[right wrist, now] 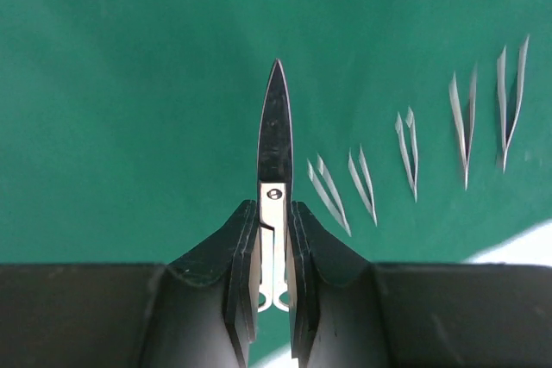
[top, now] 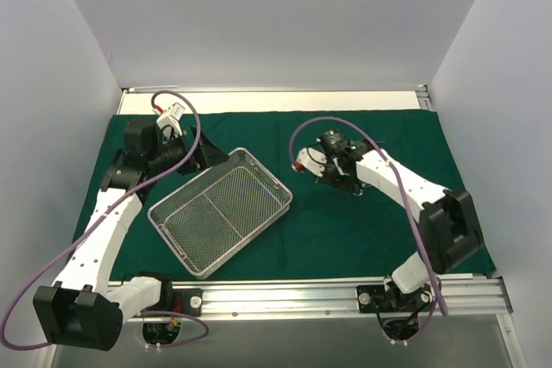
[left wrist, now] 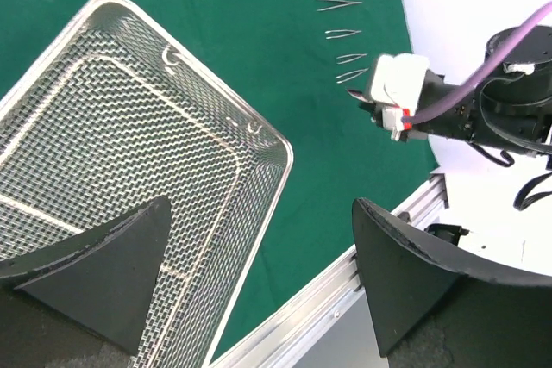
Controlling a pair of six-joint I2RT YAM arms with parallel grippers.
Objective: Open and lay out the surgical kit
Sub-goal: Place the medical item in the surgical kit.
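The dark green drape (top: 345, 239) lies spread flat over the table. The silver wire-mesh tray (top: 220, 213) sits on it at the left, turned at an angle, with nothing showing inside; it also shows in the left wrist view (left wrist: 112, 135). My right gripper (right wrist: 274, 208) is shut on small steel scissors (right wrist: 275, 127), blades pointing away from me over the cloth (right wrist: 129, 84). Several thin forceps (right wrist: 407, 148) lie in a row to the right of the scissors, also in the left wrist view (left wrist: 342, 34). My left gripper (left wrist: 259, 213) is open and empty over the tray's corner.
The aluminium rail (top: 345, 295) runs along the near edge of the table. White walls enclose the left, back and right sides. Bare white table (right wrist: 517, 243) shows beyond the drape's edge. The right gripper (left wrist: 397, 96) with its purple cable sits beside the forceps row.
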